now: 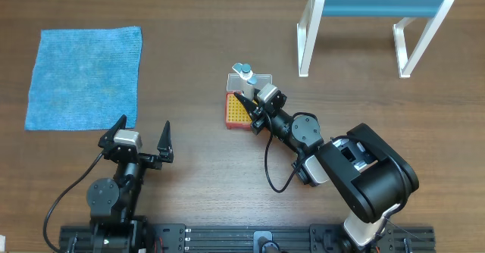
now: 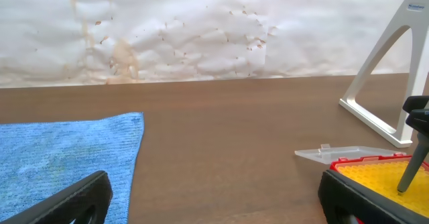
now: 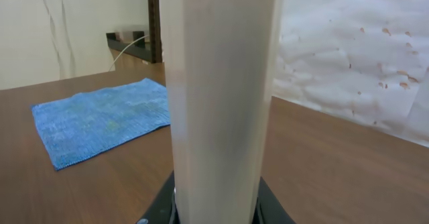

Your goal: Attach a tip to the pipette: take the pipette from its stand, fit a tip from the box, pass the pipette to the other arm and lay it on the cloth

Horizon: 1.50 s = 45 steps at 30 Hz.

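Note:
The white pipette [image 3: 221,83] stands upright with my right gripper [image 1: 252,110] shut on its body. Its blue-grey head [image 1: 243,71] shows from above. Its thin lower shaft [image 2: 411,165] reaches down onto the yellow rack of the red tip box [image 1: 236,110]; whether a tip is on it I cannot tell. The box's clear lid [image 2: 335,154] lies open behind it. The blue cloth [image 1: 85,77] lies flat at the far left. My left gripper [image 1: 141,139] is open and holds nothing, well above the table just in front of the cloth's near right corner.
The pipette stand [image 1: 379,26], with white legs and a blue top bar, is at the far right and carries nothing. Bare wooden table [image 1: 189,48] lies between the cloth and the tip box. A papered wall [image 2: 201,29] closes the far side.

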### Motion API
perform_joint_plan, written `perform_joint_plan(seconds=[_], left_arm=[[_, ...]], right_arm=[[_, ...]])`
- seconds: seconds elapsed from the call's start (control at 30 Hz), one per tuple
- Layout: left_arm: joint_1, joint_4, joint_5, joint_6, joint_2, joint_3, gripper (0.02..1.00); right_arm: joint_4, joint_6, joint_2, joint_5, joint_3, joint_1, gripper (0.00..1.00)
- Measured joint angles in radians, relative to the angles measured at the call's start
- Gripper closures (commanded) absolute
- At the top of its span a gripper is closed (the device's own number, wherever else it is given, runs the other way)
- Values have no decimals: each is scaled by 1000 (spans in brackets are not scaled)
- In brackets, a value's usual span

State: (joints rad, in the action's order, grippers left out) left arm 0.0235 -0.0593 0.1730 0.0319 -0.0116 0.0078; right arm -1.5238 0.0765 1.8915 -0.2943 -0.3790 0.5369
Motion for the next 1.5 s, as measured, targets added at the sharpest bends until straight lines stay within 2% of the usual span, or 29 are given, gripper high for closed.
perform_joint_plan(seconds=[0.5,0.83,1.27,1.4,1.5], left_arm=[[0,0,0,0,0,0,18],[0,0,0,0,0,0,18],[0,0,0,0,0,0,18],[0,0,0,0,0,0,18],[0,0,0,0,0,0,18]], right_arm=[[-16,0,-2,0,0,0,925],[73,-4,-97,0,23,0,925],[86,-4,-143,-1,1,-6,925],[193,-6,-275,-1,-10,-6,925],[489,-7,-459,-16,-42,-6,925]])
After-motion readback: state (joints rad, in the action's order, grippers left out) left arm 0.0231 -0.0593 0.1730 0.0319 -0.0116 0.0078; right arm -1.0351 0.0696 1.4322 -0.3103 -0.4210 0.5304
